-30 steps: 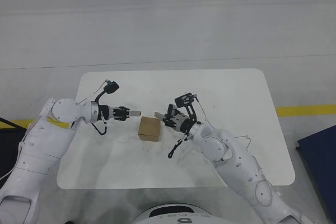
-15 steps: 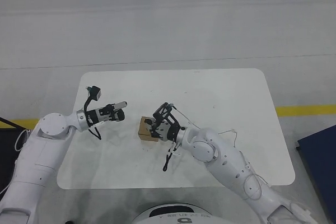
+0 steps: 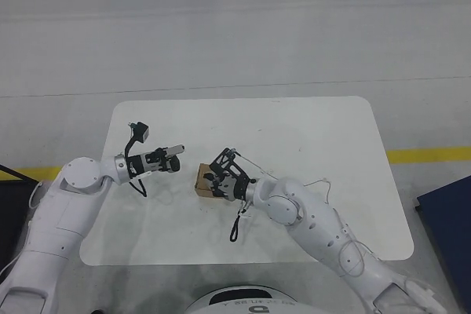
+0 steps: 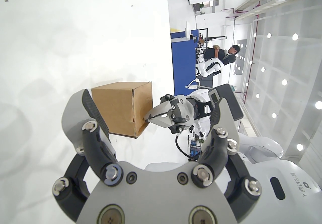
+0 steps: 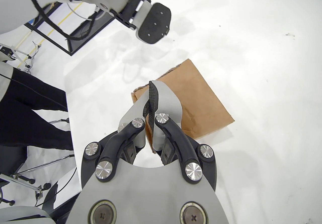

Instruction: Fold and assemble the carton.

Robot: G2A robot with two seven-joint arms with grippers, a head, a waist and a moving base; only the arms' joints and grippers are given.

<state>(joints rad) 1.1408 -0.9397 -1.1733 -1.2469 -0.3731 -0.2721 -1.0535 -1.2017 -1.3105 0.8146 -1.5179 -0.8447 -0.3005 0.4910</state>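
The carton (image 3: 204,182) is a small brown cardboard box, squarish, with matte faces and a raw, slightly ragged cut edge along one end. It sits folded up on the smooth white tabletop (image 3: 314,141), whose corners are rounded. The carton is around the middle of the tabletop, a little toward the left edge and well away from every corner.

My right gripper (image 5: 151,86) is at the carton. Its two curved metal fingers are brought together, their black ribbed pads (image 5: 151,99) meeting face to face. The narrow tips touch the carton's end face, close to a folded edge. I cannot tell whether any cardboard lies between the pads.

My left gripper (image 3: 173,155) hangs above the tabletop just beside the carton, on the side toward the left edge, and is not touching it. Its jaws stand wide apart. Each finger is a broad, rounded grey blade lined with dark textured rubber, and they point toward the carton.
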